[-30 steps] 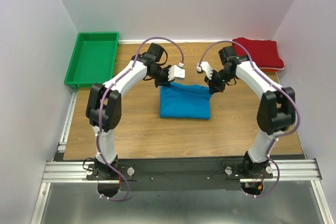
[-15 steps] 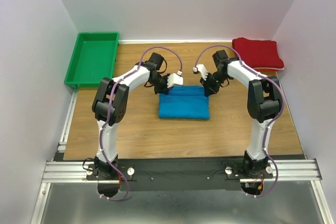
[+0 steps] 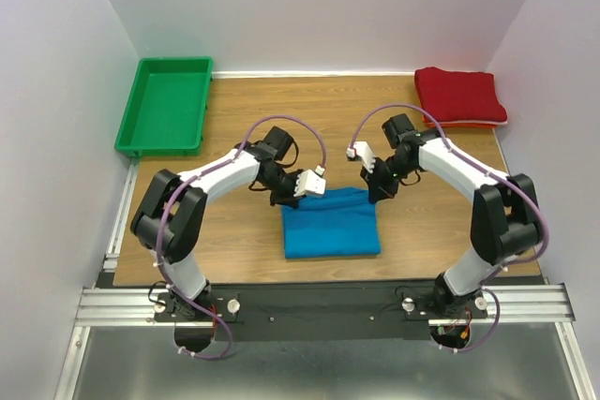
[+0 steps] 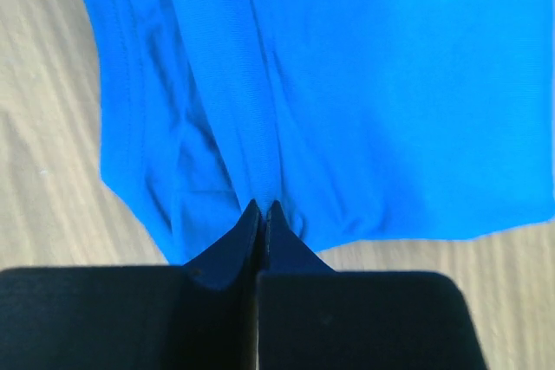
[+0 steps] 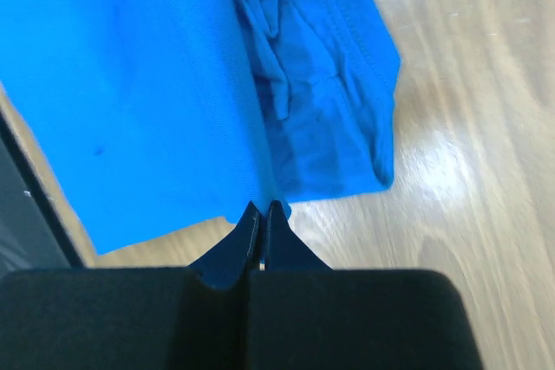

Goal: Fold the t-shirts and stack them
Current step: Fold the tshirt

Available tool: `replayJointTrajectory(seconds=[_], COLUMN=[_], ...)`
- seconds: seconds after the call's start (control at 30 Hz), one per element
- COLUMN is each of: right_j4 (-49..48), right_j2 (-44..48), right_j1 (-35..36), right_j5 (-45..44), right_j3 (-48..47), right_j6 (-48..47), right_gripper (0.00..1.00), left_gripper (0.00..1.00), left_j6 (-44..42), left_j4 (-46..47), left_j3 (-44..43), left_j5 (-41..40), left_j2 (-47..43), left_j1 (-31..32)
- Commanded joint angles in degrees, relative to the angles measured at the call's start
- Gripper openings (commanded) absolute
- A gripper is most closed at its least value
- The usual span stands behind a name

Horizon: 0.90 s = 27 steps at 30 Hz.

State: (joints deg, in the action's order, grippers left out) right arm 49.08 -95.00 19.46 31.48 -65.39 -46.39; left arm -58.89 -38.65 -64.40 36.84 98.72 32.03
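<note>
The bright blue t-shirt (image 3: pixel 331 224) lies folded on the wooden table, near the front middle. My left gripper (image 3: pixel 292 200) is shut on its far left corner. In the left wrist view the closed tips (image 4: pixel 263 205) pinch a fold of the blue cloth (image 4: pixel 390 84). My right gripper (image 3: pixel 379 191) is shut on its far right corner. In the right wrist view the closed tips (image 5: pixel 264 205) pinch the blue cloth's (image 5: pixel 130 84) edge. The dark red t-shirt (image 3: pixel 459 95) lies folded at the far right corner, away from both grippers.
A green plastic tray (image 3: pixel 141 110) stands at the far left of the table. White walls close in the left, back and right sides. A black rail (image 3: pixel 319 304) runs along the near edge, just in front of the blue t-shirt.
Both grippers have moved toward the near edge, pulling the blue t-shirt with them. It now lies closer to the front of the table. The red t-shirt has not moved.
</note>
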Motion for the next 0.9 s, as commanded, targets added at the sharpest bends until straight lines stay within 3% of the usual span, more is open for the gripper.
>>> replayJointTrajectory(seconds=[0.0, 0.2, 0.5, 0.53, 0.6, 0.67, 0.77, 0.8, 0.83, 0.87], right_j4=[2.9, 3.3, 2.0, 1.9, 1.8, 1.6, 1.1, 1.1, 0.9, 0.8], right_j2=[6.1, 1.7, -15.2, -16.0, -17.2, -17.9, -17.1, -16.9, -16.7, -16.3], right_j1=[-0.6, -0.8, -3.5, -3.5, -3.6, -3.7, -4.3, -4.6, -4.8, -5.0], right_j5=[-1.1, -5.1, -5.1, -5.2, -5.4, -5.2, -5.1, -5.1, -5.6, -6.0], right_j3=[-1.5, -5.3, -16.7, -17.4, -18.9, -19.4, -20.6, -20.9, -22.0, -22.5], right_j6=[2.7, -1.8, -4.3, -4.1, -3.6, -2.8, -1.1, -0.5, 0.7, 1.6], right_gripper=[0.00, 0.00, 0.04, 0.05, 0.08, 0.10, 0.11, 0.14, 0.40, 0.54], left_gripper=[0.04, 0.07, 0.14, 0.15, 0.30, 0.38, 0.40, 0.41, 0.44, 0.45], left_j6=[-0.4, -1.4, -4.2, -4.1, -3.6, -2.0, 0.0, 0.6, 1.6, 3.0], left_j4=[-7.6, -9.7, -7.5, -7.1, -6.2, -5.6, -4.4, -3.6, -3.0, -2.6], left_j3=[-2.9, -10.9, -17.5, -18.1, -19.4, -21.4, -23.3, -23.6, -23.8, -23.9], left_j5=[2.3, 1.0, -0.3, -0.5, -0.6, -0.1, 1.0, 0.7, 0.3, 0.1], left_j2=[-5.0, -2.8, 14.6, 15.4, 16.7, 17.3, 16.1, 15.6, 15.1, 13.6], left_j1=[-0.6, -1.6, -8.5, -9.3, -10.0, -10.6, -11.2, -11.3, -11.6, -11.7])
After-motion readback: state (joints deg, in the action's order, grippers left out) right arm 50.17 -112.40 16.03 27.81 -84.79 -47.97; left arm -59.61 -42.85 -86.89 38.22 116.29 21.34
